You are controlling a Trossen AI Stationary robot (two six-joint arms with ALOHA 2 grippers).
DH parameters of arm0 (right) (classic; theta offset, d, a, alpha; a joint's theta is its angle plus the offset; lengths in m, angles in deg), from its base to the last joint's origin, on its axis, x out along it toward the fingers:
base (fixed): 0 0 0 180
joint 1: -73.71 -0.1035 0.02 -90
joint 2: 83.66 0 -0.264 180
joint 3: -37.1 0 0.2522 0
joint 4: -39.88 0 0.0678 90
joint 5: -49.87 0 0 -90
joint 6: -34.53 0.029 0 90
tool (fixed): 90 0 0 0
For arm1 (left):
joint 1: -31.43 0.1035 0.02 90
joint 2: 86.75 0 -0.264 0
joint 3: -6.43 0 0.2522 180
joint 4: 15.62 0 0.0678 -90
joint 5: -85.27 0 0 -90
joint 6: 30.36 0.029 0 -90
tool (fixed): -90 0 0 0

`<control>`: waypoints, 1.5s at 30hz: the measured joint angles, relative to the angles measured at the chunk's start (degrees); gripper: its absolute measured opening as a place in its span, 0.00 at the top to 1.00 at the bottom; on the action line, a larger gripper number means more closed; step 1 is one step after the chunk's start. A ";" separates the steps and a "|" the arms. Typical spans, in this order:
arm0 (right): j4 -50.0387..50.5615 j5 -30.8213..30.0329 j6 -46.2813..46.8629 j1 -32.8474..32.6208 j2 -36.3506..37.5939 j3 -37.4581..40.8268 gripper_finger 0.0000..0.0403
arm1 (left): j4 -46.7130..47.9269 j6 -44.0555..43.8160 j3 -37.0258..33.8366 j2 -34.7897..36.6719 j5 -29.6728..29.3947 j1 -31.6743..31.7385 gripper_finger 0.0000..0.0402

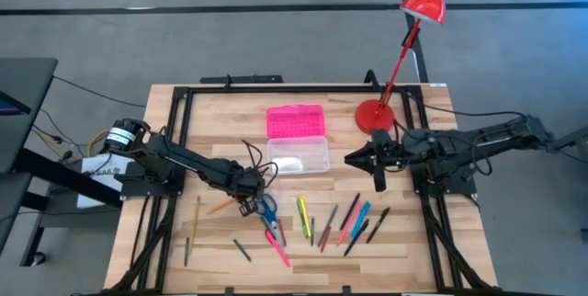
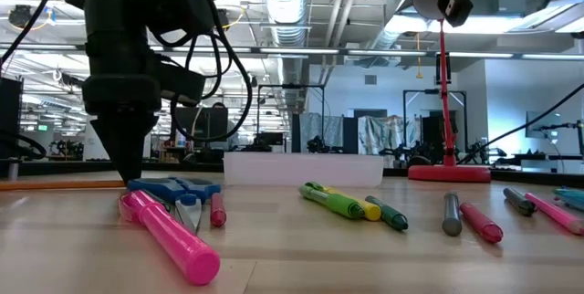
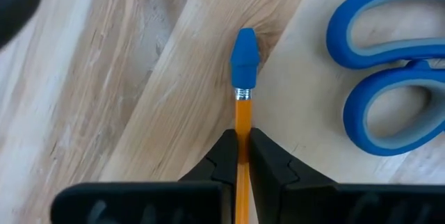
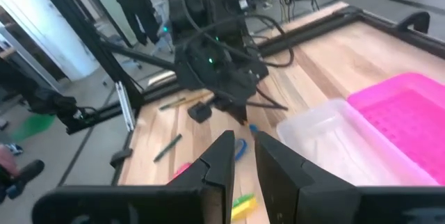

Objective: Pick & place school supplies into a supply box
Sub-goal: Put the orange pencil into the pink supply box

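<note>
My left gripper (image 1: 246,199) points down at the table's middle left and is shut on an orange pencil (image 3: 243,109) with a blue eraser cap (image 3: 245,57). Blue-handled scissors (image 3: 389,78) lie on the wood right beside it. The supply box (image 1: 299,156) stands open behind them, with its clear base on the table and its pink lid (image 1: 296,119) laid back. My right gripper (image 1: 350,159) hangs above the table right of the box. Its fingers (image 4: 224,156) are slightly apart with nothing between them. My left gripper pinches the pencil's orange shaft (image 3: 243,123) between its two fingers, a short way back from the metal band under the blue cap. The fingers come from above, pointing down, one on each side of the shaft. The pencil lies level on the table (image 2: 55,183).
A pink marker (image 2: 173,239), yellow and green markers (image 1: 303,215) and several more pens (image 1: 354,222) lie across the near half of the table. Pencils (image 1: 195,218) lie at the near left. A red desk lamp stands on its base (image 1: 374,115) at the far right.
</note>
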 joint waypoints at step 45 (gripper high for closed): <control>-0.23 0.24 2.77 -3.72 -4.76 -0.03 0.87 | 4.00 19.09 22.53 -0.52 1.33 9.89 1.00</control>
